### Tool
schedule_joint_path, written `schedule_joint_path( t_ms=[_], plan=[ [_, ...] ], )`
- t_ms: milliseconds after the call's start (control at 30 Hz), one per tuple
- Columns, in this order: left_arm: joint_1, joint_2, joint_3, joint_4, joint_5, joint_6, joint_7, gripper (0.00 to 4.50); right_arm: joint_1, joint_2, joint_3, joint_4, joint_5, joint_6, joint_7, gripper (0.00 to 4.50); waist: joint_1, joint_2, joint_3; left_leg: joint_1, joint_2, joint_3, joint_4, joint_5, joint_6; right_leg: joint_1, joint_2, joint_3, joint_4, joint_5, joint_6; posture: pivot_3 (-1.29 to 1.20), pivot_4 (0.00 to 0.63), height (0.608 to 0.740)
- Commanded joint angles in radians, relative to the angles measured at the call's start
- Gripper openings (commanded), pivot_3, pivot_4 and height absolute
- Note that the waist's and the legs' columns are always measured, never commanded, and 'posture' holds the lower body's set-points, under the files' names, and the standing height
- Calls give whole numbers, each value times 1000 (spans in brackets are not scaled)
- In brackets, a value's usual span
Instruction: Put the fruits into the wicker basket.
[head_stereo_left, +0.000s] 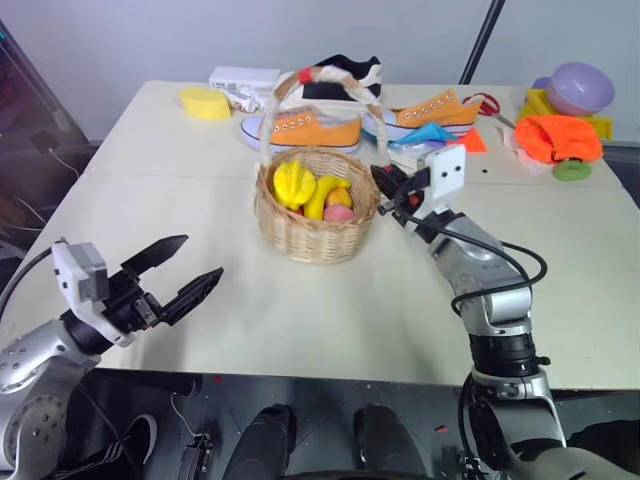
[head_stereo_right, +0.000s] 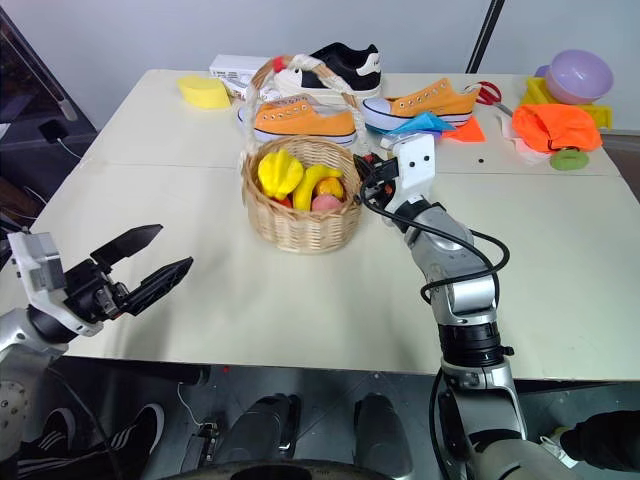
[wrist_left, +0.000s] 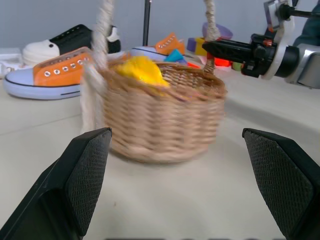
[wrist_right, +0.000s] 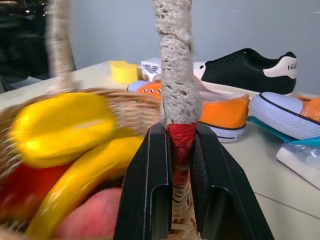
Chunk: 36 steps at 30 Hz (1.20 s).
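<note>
The wicker basket (head_stereo_left: 312, 238) stands at the middle of the table, its tall arched handle (wrist_right: 175, 75) wrapped in white and red. Inside lie the yellow ridged starfruit (head_stereo_left: 293, 183), the banana (head_stereo_left: 322, 196) and a reddish-pink piece (head_stereo_left: 338, 212). My right gripper (head_stereo_left: 381, 181) is at the basket's right rim, shut on the red-wrapped foot of the handle, as the right wrist view shows (wrist_right: 181, 150). Near the table's front left edge, well short of the basket, my left gripper (head_stereo_left: 186, 270) stands open and holds nothing.
Behind the basket lie two orange shoes (head_stereo_left: 300, 128) and a black shoe (head_stereo_left: 345, 75). A yellow sponge (head_stereo_left: 205, 103) and a white box (head_stereo_left: 243, 78) sit far left. A purple bowl (head_stereo_left: 581, 87), orange cloth (head_stereo_left: 558, 136) and green round piece (head_stereo_left: 572, 170) are far right.
</note>
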Motion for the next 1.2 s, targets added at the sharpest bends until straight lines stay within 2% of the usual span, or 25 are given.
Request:
schedule_joint_path(
  t_ms=[33,167,333,567,667,967,1200],
  plan=[
    [-12,8,-10,-9,-2,-22,6,4500,0,1,-25,-67,21,-15,3,7,-1,0,0,0,0,0,0,0,0,0,0,0,0,0,0,0,150,740],
    [-33,13,-35,-8,-6,-21,0,4500,8,-21,-30,-76,-6,-43,4,7,0,0,0,0,0,0,0,0,0,0,0,0,0,0,0,0,150,740],
    [-109,15,-96,5,-1,-19,2,4500,47,-107,-131,-96,9,-110,38,7,8,0,0,0,-1,0,0,0,0,1,0,0,-1,0,0,0,150,740],
    [-278,18,-305,62,49,21,-27,4500,177,-267,-359,-125,28,-177,60,7,5,1,0,0,-1,0,0,0,1,2,0,0,-2,0,0,0,150,740],
    [-398,-19,-389,156,70,-1,-77,4500,265,-309,-490,-167,56,-206,64,7,6,1,0,0,-1,2,0,-1,2,1,0,0,-1,0,0,0,150,740],
    [-585,-89,-511,355,144,-62,-214,4500,446,-311,-734,-234,68,-204,-26,7,6,2,0,1,0,4,1,-1,2,2,2,2,0,0,0,0,150,740],
    [-626,-93,-527,419,181,-84,-273,4500,506,-282,-749,-215,53,-214,-87,7,-4,3,-1,1,0,4,1,-1,2,2,2,2,1,0,1,0,150,740]
  ],
)
